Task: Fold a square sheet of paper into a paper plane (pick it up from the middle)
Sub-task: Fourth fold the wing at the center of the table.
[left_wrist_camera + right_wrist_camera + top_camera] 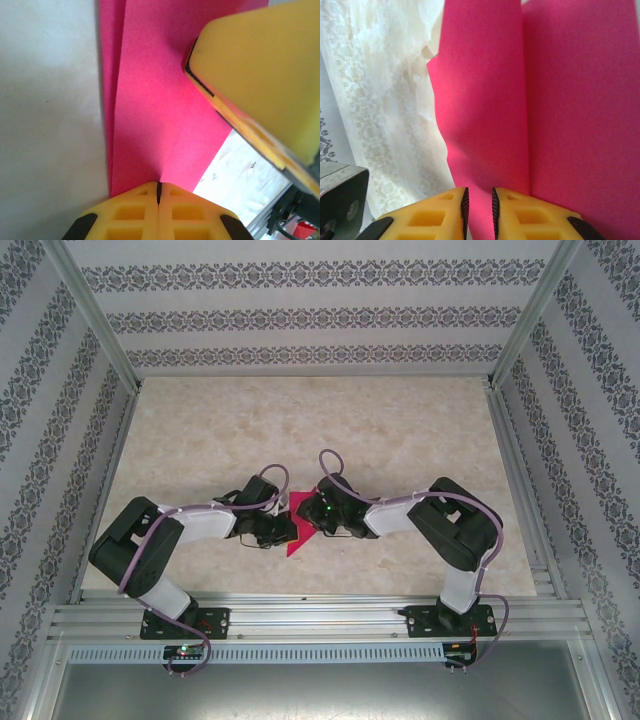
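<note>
Midway across the table (420,440), the square sheet of paper (297,538) carries an early fold (no dart yet, most creasing left), left gripper (159,192) pinched tight on its edge, right gripper (479,205) a slit apart with paper in the gap, grip unclear.

1. Counter (300,420): pale marbled beige top, enclosed on three sides by striped patterned walls (300,320).
2. Rail (320,620): aluminium, spans the near edge and carries both arm bases.
3. Left arm (150,550): black and white, elbow out to the left, forearm reaching in toward the middle; a lilac cable (255,508) runs along it.
4. Right arm (455,525): same make, elbow out to the right, forearm reaching in toward the middle.
5. Left gripper (287,530) and right gripper (312,518): close together at the near-middle of the counter; how the jaws stand cannot be told from above.
6. Sheet of paper (296,543): magenta-pink, between the two grippers and largely covered by them, with a pointed corner showing toward the rail.
</note>
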You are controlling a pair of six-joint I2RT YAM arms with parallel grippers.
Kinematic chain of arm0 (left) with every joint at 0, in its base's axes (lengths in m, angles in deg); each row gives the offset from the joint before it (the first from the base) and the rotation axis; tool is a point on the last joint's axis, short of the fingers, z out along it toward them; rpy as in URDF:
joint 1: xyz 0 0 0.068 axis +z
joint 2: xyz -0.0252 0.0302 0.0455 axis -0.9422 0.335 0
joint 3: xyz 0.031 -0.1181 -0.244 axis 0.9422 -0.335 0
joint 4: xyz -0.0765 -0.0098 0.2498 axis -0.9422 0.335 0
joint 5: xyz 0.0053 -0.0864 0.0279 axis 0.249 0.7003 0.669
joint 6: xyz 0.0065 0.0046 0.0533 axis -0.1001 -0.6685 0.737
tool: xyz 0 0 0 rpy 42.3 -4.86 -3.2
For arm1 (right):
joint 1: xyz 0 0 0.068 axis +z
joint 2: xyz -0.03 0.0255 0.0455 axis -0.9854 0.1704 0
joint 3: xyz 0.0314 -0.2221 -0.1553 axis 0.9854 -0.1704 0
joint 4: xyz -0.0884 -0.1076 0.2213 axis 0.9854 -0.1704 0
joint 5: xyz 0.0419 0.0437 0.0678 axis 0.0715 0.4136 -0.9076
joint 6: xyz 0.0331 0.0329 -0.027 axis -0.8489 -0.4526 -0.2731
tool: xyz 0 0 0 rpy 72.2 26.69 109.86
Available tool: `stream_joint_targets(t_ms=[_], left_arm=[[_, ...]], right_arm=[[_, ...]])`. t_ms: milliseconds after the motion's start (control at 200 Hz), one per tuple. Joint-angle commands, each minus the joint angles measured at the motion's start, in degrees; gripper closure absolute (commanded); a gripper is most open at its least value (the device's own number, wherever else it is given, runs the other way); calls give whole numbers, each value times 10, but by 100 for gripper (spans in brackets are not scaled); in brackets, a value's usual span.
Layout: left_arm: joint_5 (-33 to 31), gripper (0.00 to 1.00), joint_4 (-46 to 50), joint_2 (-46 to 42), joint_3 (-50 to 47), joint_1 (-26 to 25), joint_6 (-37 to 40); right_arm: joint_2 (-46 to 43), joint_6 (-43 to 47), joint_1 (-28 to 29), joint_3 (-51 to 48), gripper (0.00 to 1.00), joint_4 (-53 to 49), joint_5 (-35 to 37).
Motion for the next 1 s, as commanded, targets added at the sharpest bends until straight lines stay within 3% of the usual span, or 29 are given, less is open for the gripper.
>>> stream_joint_targets(t_ms=[0,200,420,709,999], left_arm=[[-58,96,87,11,-41,3,35],[-74,98,112,15,-33,3,63],[-76,98,128,17,-17,2,77],[-77,99,132,22,-13,3,81],[-88,100,136,18,-34,3,89]], right_arm=[[-14,80,-42,14,78,-74,-2],[-53,180,-56,61,88,-133,-48],[-54,195,-24,60,98,-131,-61],[25,180,-5,100,100,-108,-77],[40,196,-61,79,99,-121,-12]])
